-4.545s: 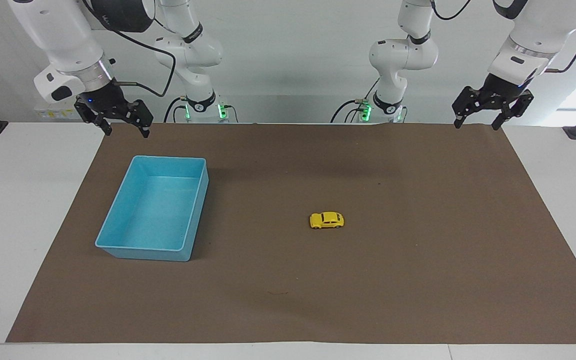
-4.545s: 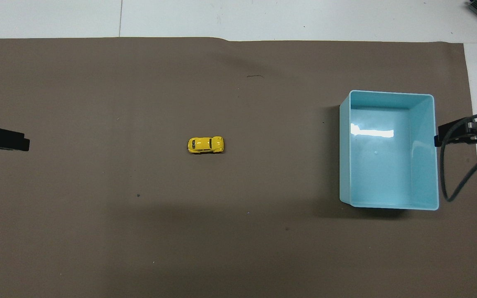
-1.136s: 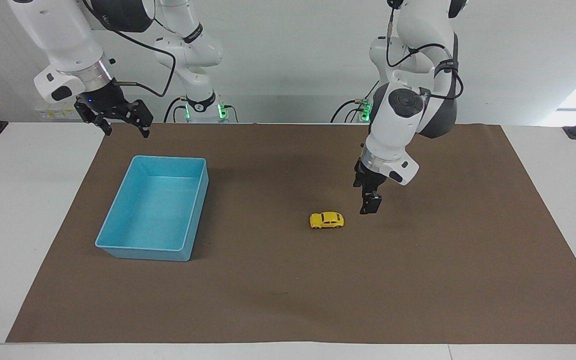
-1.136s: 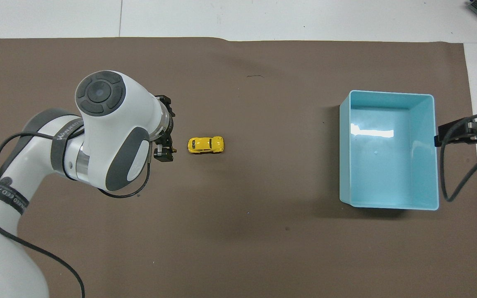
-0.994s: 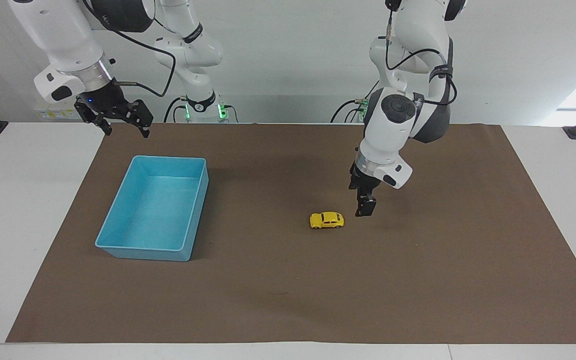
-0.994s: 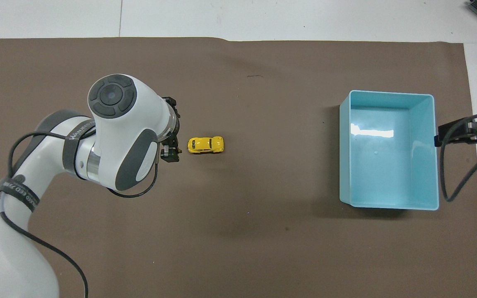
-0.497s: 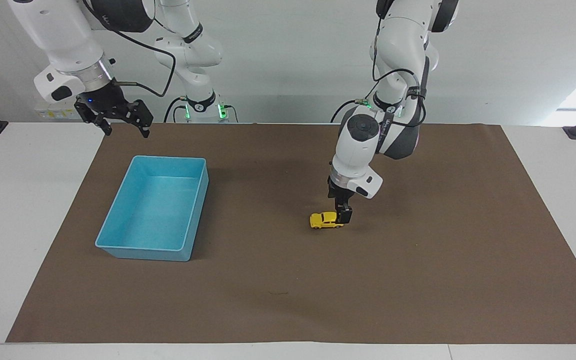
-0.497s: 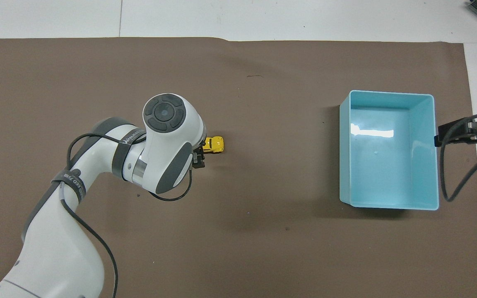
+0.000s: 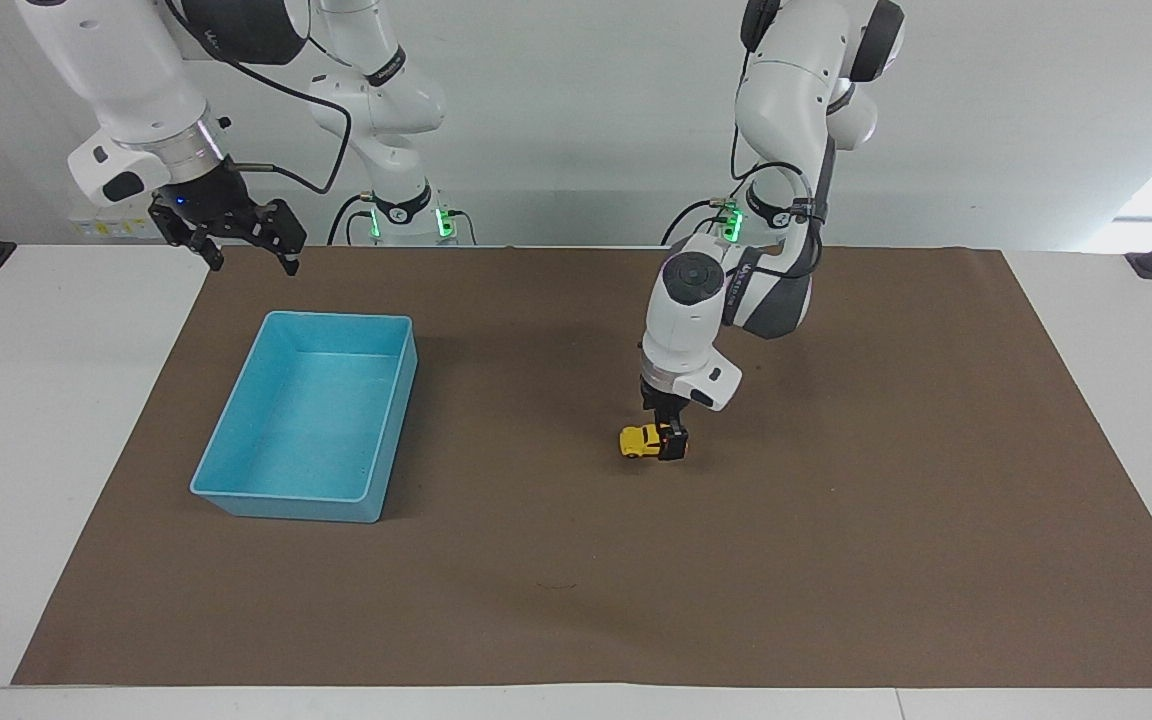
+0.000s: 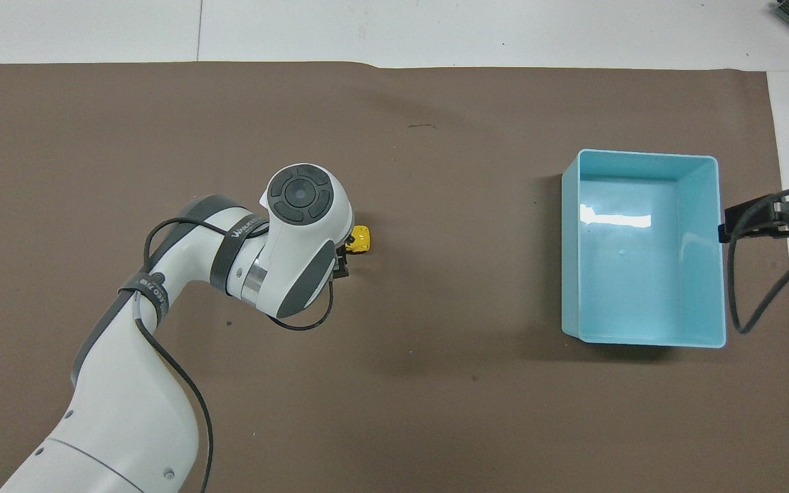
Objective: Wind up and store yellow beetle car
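Some lettering sits on a dark band (image 10: 233,236) round the left arm's forearm, in white capitals, too small to make out for certain. A second strap (image 10: 150,287) lower on that arm carries white characters, equally unreadable.

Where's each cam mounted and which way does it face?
Facing view: high across the table, looking at the robots; shows both arms, left gripper at the yellow beetle car, right gripper waiting near the blue bin.
Overhead view: above the robots' end, looking steeply down; left arm fills the lower part.
Shared: car, bin, brown mat.
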